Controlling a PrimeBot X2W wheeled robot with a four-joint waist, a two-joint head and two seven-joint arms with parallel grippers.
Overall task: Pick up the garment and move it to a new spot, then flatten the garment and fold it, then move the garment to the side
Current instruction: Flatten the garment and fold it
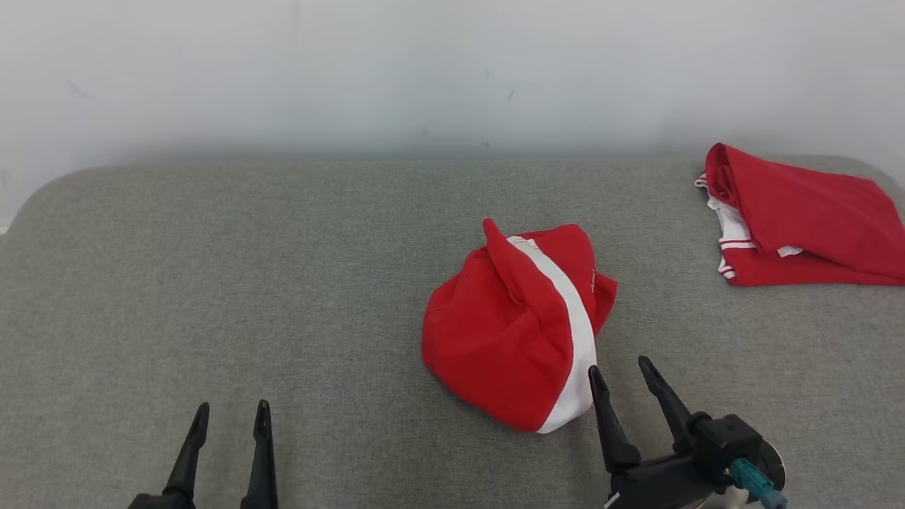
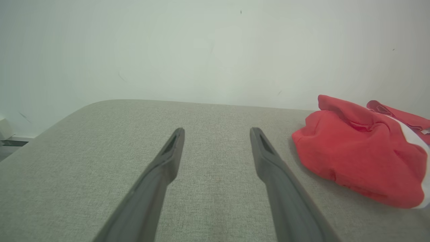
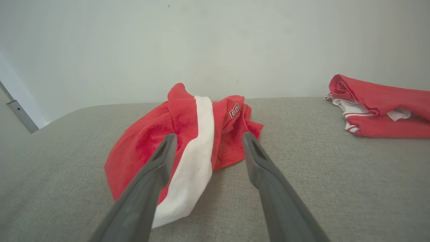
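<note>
Looking down from the head: red garment (image 1: 509,332) with a broad white stripe, crumpled into a mound on the grey table (image 1: 212,283), right of centre and touched by neither tool. Right tool (image 1: 619,364) just beside the mound's near right edge, fingers spread wide, gripping nothing, tips close to the stripe's end but apart from it. Left tool (image 1: 233,406) well apart at the lower left, likewise parted and empty, over bare table. Second red garment (image 1: 806,219) with white trim, folded, near the far right corner, well apart from the mound. Pale wall (image 1: 424,71) behind.

Adding from the right wrist: garment (image 3: 134,158) low between and beyond the spread fingers of the right tool (image 3: 209,135), with a small dark-and-white badge (image 3: 234,110) on a fold near its top; second red garment (image 3: 383,101) off to the right; a grey bar (image 3: 20,112) against the wall at far left.

Adding from the left wrist: left tool (image 2: 217,131) open wide over bare table (image 2: 215,111), garment (image 2: 356,158) off to its right, near side plain red, stripe at the frame's edge.
</note>
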